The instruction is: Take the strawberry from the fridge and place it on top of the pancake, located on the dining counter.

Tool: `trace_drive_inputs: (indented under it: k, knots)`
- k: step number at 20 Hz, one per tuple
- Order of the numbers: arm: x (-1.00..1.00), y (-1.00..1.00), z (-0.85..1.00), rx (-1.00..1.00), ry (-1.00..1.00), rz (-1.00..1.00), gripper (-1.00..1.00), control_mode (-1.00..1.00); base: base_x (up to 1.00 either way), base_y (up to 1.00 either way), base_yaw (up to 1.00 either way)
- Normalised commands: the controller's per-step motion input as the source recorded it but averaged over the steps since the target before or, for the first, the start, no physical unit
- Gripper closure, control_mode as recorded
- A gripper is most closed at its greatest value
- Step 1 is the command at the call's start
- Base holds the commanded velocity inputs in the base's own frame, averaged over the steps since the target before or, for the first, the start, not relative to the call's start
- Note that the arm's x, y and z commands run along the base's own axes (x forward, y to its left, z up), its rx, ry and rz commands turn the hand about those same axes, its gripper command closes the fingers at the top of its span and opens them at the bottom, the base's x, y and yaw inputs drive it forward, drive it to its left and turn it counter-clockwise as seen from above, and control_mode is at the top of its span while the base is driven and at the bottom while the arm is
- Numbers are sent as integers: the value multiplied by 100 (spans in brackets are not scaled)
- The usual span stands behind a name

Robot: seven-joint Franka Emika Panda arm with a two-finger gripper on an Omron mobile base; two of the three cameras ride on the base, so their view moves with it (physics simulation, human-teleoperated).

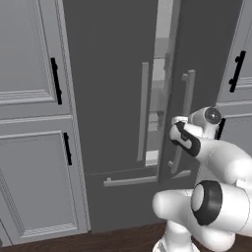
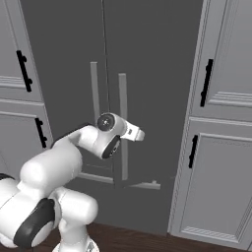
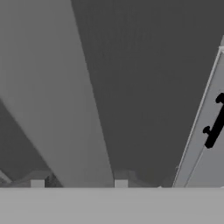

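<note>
The robot's gripper (image 1: 178, 123) works the right door handle (image 1: 185, 106) of the fridge (image 1: 113, 98), door barely ajar, jaws' spread unclear; next, swing it wide.

Flat, even, dim rendered light with no clear source falls on the dark fridge (image 1: 113, 98), glare-free and almost shadowless, while all views look soft and low-resolution, the hand view blurriest where a pale bar handle (image 3: 57, 109) crosses its left half.
</note>
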Motion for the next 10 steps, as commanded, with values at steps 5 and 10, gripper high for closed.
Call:
trace_drive_inputs:
  k: [5,10]
  knots:
    - [-46,-100,-2,11,0,-1,100,-100,0,0,0]
    - [-40,-100,-7,12,0,-1,100,-100,0,0,0]
